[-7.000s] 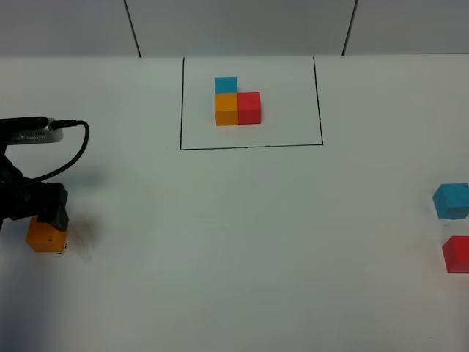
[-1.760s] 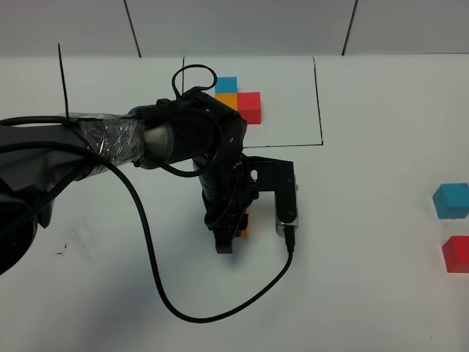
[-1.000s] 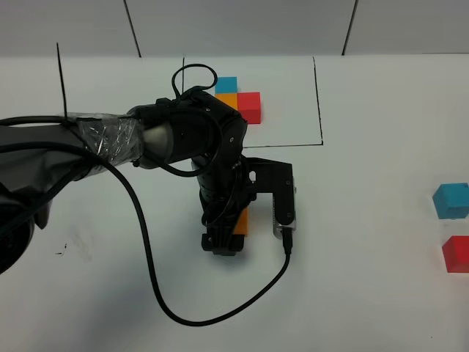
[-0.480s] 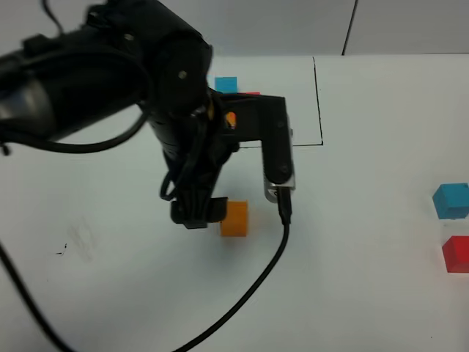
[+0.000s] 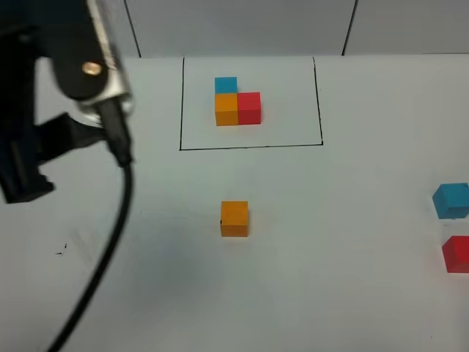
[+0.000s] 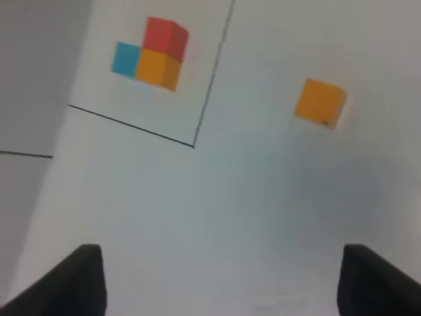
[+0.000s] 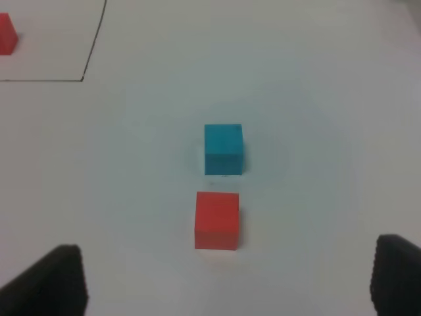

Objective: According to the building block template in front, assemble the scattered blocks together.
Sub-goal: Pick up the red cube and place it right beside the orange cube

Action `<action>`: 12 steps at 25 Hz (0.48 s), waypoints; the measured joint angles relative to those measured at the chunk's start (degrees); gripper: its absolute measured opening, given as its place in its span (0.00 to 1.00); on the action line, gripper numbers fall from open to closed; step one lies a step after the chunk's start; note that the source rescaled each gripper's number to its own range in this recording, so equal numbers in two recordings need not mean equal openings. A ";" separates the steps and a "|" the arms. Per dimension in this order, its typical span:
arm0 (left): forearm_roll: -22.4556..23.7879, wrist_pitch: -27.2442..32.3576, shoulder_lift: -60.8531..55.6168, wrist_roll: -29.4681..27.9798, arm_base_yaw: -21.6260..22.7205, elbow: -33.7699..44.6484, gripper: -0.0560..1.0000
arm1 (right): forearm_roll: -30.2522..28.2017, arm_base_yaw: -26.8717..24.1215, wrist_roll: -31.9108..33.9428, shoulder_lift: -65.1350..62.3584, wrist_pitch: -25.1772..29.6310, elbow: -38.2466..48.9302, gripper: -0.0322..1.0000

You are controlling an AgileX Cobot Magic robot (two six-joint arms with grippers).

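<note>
Your left pincer (image 6: 220, 283) hangs spread and empty, the orange block (image 6: 319, 103) well ahead of it. Your right pincer (image 7: 227, 276), spread too, faces the red block (image 7: 217, 219), with the blue block (image 7: 223, 148) just beyond. They sit close, so a wide grab may knock one askew.

— What does the robot itself look like?
— The left arm (image 5: 18, 139) is bulky and matt black. Its dark housing (image 5: 77, 77), edged in silver-grey, carries one brass-coloured screw (image 5: 91, 68). A thick black cable (image 5: 110, 242) trails from it. The left gripper (image 6: 220, 276) and right gripper (image 7: 230, 270) show blunt black fingertips.
</note>
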 joint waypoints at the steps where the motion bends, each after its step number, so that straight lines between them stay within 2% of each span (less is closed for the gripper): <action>1: 0.67 0.00 -2.23 -2.06 0.00 0.00 0.50 | 0.00 0.00 0.00 0.00 0.00 0.00 0.75; 5: 5.41 0.00 -13.04 -7.75 0.00 1.33 0.47 | 0.00 0.00 0.00 0.00 0.00 0.00 0.75; 9: 8.85 0.05 -24.35 -7.81 0.00 6.00 0.46 | 0.00 0.00 0.00 0.00 0.00 0.00 0.75; 12: 8.46 0.05 -31.45 -7.74 0.00 10.83 0.46 | 0.00 0.00 0.00 0.00 0.00 0.00 0.75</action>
